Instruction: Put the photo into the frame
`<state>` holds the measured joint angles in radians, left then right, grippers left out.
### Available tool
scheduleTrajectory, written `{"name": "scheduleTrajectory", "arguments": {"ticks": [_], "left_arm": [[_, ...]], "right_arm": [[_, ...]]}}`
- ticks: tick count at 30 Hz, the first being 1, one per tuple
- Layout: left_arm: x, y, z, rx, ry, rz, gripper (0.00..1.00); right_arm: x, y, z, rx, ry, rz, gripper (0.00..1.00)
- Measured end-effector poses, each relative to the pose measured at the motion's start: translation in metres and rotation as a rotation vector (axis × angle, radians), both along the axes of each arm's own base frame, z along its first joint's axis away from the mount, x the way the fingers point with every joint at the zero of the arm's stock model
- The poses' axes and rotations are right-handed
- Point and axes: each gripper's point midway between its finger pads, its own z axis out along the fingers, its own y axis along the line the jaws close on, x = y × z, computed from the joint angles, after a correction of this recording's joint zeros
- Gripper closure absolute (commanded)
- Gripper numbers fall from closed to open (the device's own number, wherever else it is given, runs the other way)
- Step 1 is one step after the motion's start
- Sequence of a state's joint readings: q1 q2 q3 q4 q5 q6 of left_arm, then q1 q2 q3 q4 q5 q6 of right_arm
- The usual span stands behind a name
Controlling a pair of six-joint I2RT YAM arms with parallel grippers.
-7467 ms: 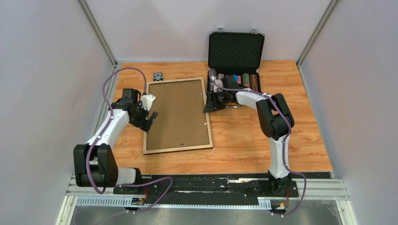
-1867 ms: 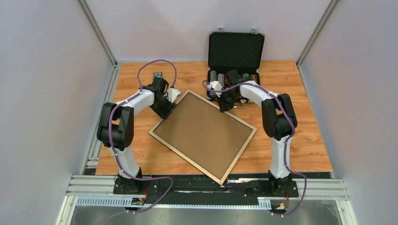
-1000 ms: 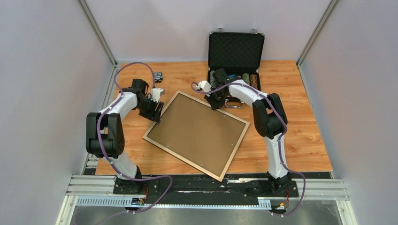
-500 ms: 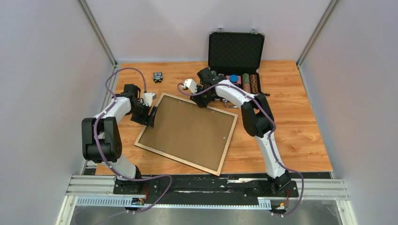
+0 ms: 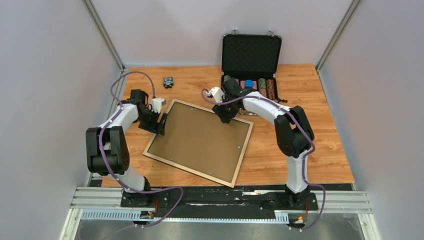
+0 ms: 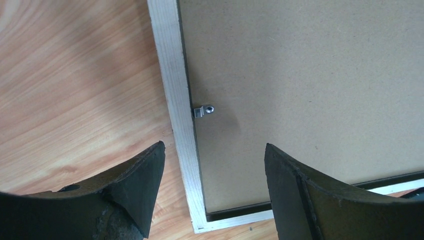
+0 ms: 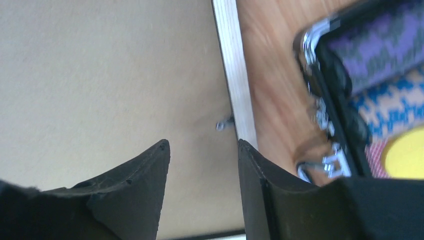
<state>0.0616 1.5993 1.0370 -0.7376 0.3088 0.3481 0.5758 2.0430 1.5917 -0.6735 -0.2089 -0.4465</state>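
The frame (image 5: pixel 190 171) lies askew on the table with its back up, and a brown backing panel (image 5: pixel 200 142) fills it. The photo is hidden. My left gripper (image 5: pixel 161 122) hangs over the frame's left rail. In the left wrist view, this gripper (image 6: pixel 212 150) is open, straddling the pale rail (image 6: pixel 172 75) near a corner, and a small metal clip (image 6: pixel 204 110) shows ahead of it. My right gripper (image 5: pixel 223 114) is above the far rail. In the right wrist view, it (image 7: pixel 202 145) is open over the panel (image 7: pixel 110 75), beside the rail (image 7: pixel 232 60), and holds nothing.
An open black chip case (image 5: pixel 251 55) with rows of chips stands at the back, just beyond the right gripper; its metal latch edge (image 7: pixel 320 100) is close to the frame's far rail. A small dark object (image 5: pixel 168 81) sits at the back left. Grey walls enclose the table.
The frame has slid left and turned on the table, then stopped. My right gripper has opened off the far rail and shifted slightly right. My left gripper has opened wider.
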Motion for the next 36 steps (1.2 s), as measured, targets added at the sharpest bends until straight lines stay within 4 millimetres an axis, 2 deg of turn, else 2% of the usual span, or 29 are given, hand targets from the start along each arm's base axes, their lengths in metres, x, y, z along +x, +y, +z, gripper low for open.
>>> {"name": "scheduleTrajectory", "arguments": {"ticks": [6,9,14,19,25,32,36], "left_arm": [[0.005,-0.005,0.0,-0.034,0.021,-0.01,0.18],[0.013,-0.004,0.001,-0.03,0.013,-0.007,0.18],[0.026,-0.003,0.006,-0.027,-0.009,-0.001,0.17],[0.038,-0.005,0.0,-0.04,-0.012,0.003,0.17],[0.038,-0.015,-0.012,-0.102,0.025,0.001,0.2],[0.035,-0.023,-0.012,-0.149,0.027,-0.038,0.22],[0.033,-0.022,-0.013,-0.153,0.021,-0.072,0.23]], "right_arm": [[-0.023,-0.034,0.023,0.05,0.013,-0.132,0.47],[-0.032,-0.056,0.025,0.069,0.03,-0.209,0.47],[-0.05,-0.099,0.018,0.092,0.098,-0.354,0.47],[-0.065,-0.13,0.004,0.105,0.175,-0.458,0.47],[-0.069,-0.131,-0.001,0.129,0.216,-0.479,0.47],[-0.07,-0.123,-0.026,0.131,0.321,-0.484,0.48],[-0.063,-0.12,-0.03,0.15,0.351,-0.491,0.49]]}}
